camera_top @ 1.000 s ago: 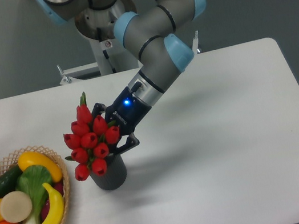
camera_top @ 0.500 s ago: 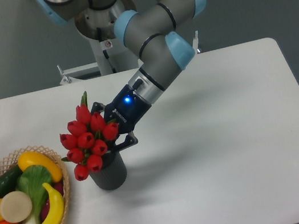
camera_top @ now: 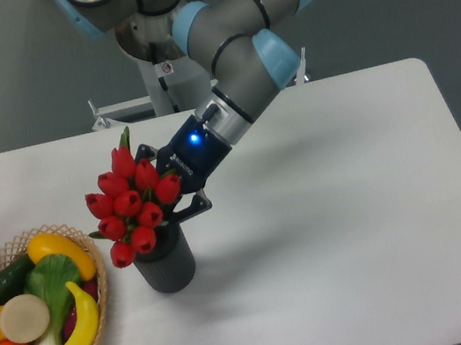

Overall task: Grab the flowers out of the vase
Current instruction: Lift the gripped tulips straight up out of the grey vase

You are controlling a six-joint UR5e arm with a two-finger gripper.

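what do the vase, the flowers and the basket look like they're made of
Vase: dark grey with a matte look, probably plastic or ceramic; the picture can't settle which.
Flowers: uniform, slightly glossy red buds, all alike, so likely artificial plastic or foam.
Basket: tan woven strands along the rim, looks like wicker.
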